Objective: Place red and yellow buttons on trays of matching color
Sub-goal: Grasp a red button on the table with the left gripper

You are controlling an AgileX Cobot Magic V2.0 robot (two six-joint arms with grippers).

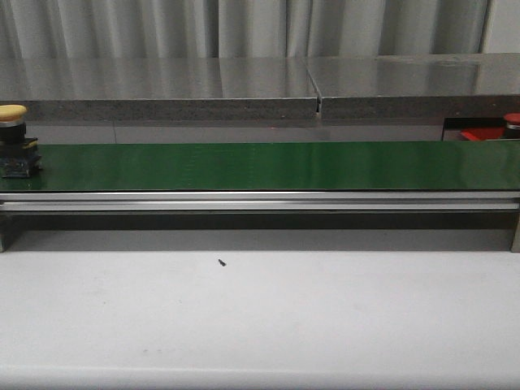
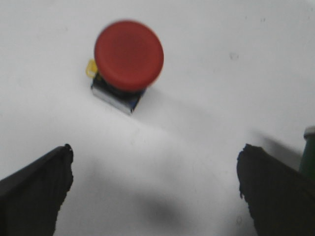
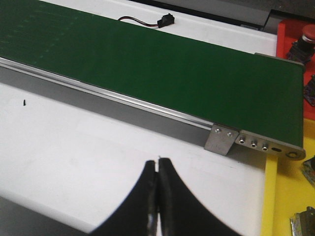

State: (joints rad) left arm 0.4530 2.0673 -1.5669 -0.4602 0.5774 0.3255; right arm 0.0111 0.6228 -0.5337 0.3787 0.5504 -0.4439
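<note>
- At the far left end of the green belt [image 1: 268, 166] a yellow-capped button [image 1: 12, 113] stands on a dark base, right at the picture's edge.
- The left gripper [image 2: 155, 189] hangs over the white table [image 1: 260, 317], its fingers [image 2: 37, 189] spread wide and empty; a red button [image 2: 128, 55] sits upright on bare tabletop beyond them, clear room all round it. Its place along the table cannot be told.
- The belt runs full width, its silver rail [image 1: 260, 201] along the near edge; the table before it lies open apart from a small dark speck [image 1: 221, 262].
- The right gripper [image 3: 157, 169] has its fingers pressed together, holding nothing, over the table near the belt's right end.
- Far right, a red tray [image 1: 479, 134] carries another red button [image 1: 513, 120]; a yellow tray [image 3: 290, 191] lies nearer.
</note>
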